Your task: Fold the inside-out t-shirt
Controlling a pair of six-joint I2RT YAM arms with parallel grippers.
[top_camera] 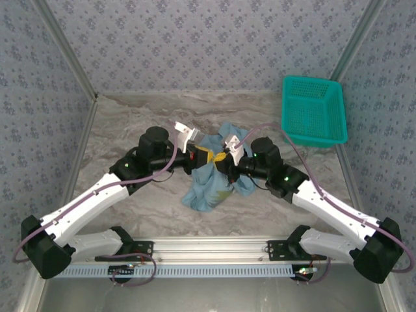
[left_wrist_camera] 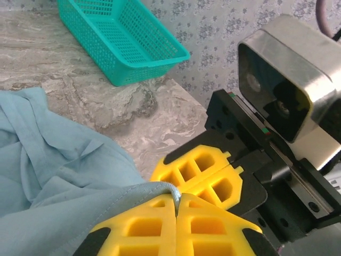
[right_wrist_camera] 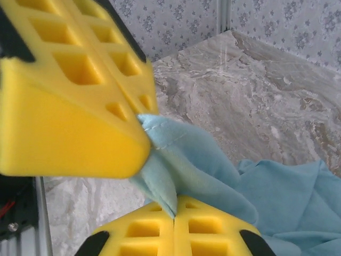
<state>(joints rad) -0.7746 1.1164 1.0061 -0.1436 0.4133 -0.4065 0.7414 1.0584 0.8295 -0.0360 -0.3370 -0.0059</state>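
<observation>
The t-shirt (top_camera: 211, 185) lies bunched at the centre of the table (top_camera: 130, 123). The top view hides the grip. The wrist views show it clearly: the left gripper (left_wrist_camera: 177, 205) and the right gripper (right_wrist_camera: 175, 216) each pinch the shirt's edge, tips close together. The teal basket (top_camera: 313, 110) stands at two o'clock.

One t-shirt (top_camera: 211, 185) is here, light blue. There is one table (top_camera: 130, 123), marbled grey, and one basket (top_camera: 313, 110), teal mesh. Two arms (top_camera: 91, 198) are mounted, one on each side. They end in two sets of jaws, the left jaws and the right jaws. Each set carries two yellow pads (left_wrist_camera: 144, 229), which makes four pads in all. Two purple cables (top_camera: 299, 156) run along the arms, one to each. One metal rail (top_camera: 214, 250) spans the near edge. Three papered walls (top_camera: 208, 45) enclose the table. One silver camera (left_wrist_camera: 287, 80) shows in the left wrist view.
</observation>
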